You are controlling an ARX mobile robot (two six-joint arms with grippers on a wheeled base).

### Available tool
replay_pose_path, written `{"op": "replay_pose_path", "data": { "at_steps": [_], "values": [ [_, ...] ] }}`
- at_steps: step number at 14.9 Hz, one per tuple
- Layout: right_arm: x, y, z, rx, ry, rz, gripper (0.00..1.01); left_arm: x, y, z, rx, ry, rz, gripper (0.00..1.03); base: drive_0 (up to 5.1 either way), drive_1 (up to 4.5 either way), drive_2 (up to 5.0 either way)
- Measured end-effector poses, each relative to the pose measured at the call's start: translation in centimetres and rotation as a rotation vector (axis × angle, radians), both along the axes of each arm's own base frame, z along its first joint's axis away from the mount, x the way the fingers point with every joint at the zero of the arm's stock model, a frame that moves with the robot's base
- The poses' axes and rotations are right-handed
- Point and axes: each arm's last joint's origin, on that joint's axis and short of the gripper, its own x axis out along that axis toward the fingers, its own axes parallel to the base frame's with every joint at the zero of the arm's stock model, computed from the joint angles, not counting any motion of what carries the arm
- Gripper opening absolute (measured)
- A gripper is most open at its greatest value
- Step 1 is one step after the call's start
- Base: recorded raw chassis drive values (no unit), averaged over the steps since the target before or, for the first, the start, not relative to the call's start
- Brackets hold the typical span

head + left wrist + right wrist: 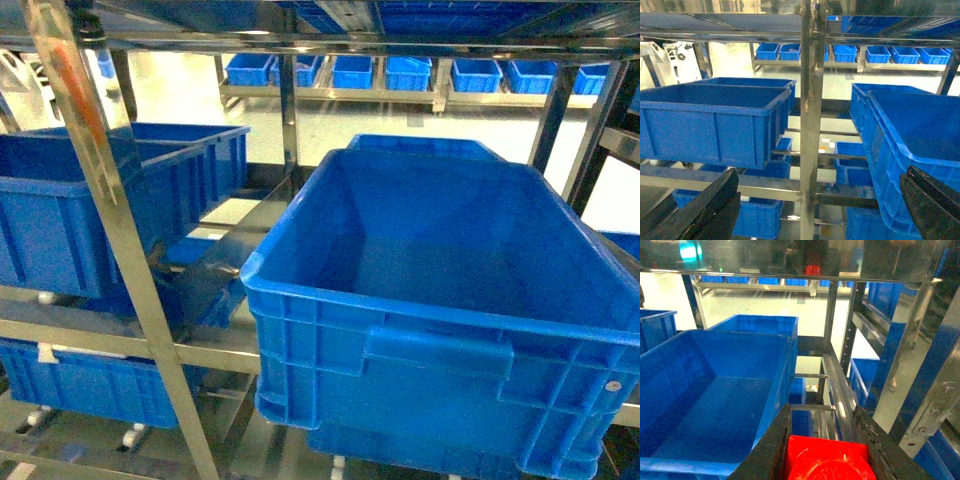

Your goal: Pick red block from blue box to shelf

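Observation:
The red block [827, 460], glossy with a round stud, sits between the black fingers of my right gripper [822, 411], which is shut on it. It is held in front of the shelf [838, 386], beside a steel rail and to the right of a dark blue crate [710, 390]. My left gripper [821, 176] is open with nothing between its fingers, facing a silver upright of the shelf [810, 125]. Blue boxes are in view. Neither gripper shows in the head view, where the shelf [120, 230] fills the frame.
A large dark blue ribbed crate [440, 300] sits on the tier at the right and another crate [60, 210] at the left. More crates [710, 120] [910, 130] flank the upright. Lower tiers and a far rack hold several more.

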Motion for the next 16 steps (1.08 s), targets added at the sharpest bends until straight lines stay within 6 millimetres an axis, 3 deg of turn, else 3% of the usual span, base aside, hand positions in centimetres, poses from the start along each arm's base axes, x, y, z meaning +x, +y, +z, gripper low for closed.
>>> {"op": "replay_pose_path", "data": {
  "at_steps": [16],
  "values": [
    [0.00,0.00,0.00,0.000,0.000,0.000,0.29,0.00,0.00,0.00,0.000,0.000,0.000,0.98,0.0,0.00,0.0]
  ]
}}
